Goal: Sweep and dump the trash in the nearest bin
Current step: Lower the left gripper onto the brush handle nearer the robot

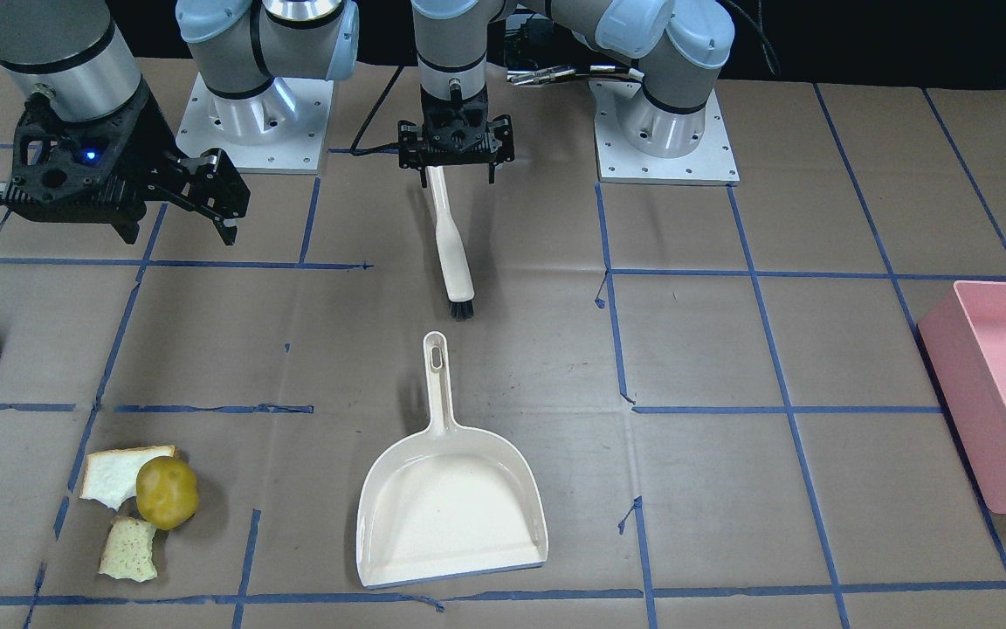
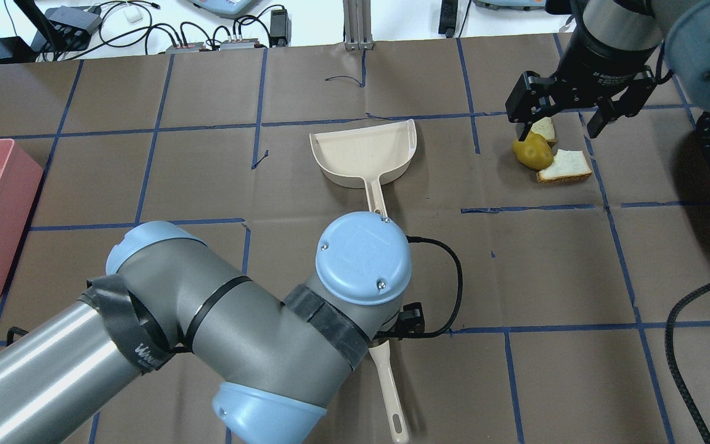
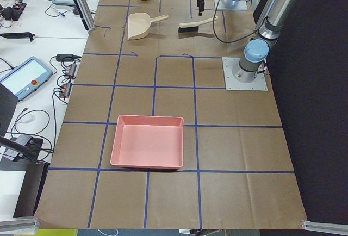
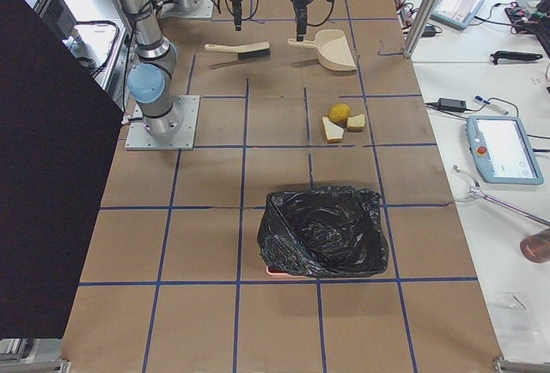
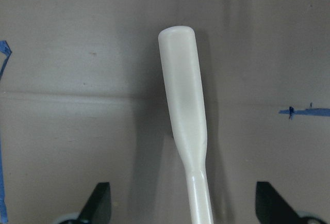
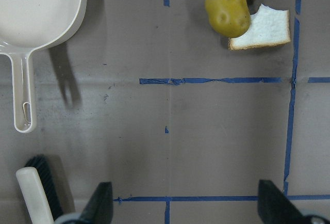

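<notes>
Your left gripper is released. You can't see this from overhead, where the arm's blue-capped wrist joint covers it. Its wrist camera shows the two fingertips spread wide on either side of the cream brush, touching neither side of the handle. The front-facing view adds the black bristles pointing away from the robot, toward the dustpan. The dustpan lies flat with its handle towards the brush.

Your right gripper is also released and empty. Its wrist camera shows both fingertips far apart over bare table. Overhead it appears to sit right over the trash, but the wrist camera shows the trash further out, at the top of its frame.

The trash lies on the robot's right side of the table, well apart from the dustpan. It is an olive-yellow fruit resting against a larger bitten bread slice, with a smaller bread piece just beside it.

Only the right-side view shows the whole of a bin lined with a black bag, at the trash's end of the table. The pink bin sits at the opposite end. You see it whole only from the left side.
</notes>
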Available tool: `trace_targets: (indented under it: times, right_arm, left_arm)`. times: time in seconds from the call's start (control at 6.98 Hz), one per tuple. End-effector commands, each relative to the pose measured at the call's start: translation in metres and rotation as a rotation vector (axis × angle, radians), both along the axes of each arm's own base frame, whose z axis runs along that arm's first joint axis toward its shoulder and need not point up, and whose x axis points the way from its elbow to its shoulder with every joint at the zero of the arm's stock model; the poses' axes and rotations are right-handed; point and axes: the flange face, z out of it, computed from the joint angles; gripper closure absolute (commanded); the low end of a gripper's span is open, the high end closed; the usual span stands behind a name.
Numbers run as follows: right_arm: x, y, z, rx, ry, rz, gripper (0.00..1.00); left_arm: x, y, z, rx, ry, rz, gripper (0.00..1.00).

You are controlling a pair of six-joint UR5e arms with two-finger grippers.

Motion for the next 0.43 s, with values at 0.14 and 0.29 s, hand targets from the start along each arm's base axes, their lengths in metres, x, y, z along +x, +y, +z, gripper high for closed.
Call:
trace_targets:
  times: [0.14, 0.29]
  right_arm:
    - [0.0, 0.0, 0.001, -0.001, 0.0, 0.0, 0.0]
    - [0.0, 0.0, -0.001, 0.002, 0.0, 0.0, 0.0]
  left_arm:
    - [-0.001, 0.026, -0.031, 0.069, 0.008, 0.173, 0.0]
    - [-0.009, 0.034, -0.04, 0.082, -0.01, 0.154, 0.0]
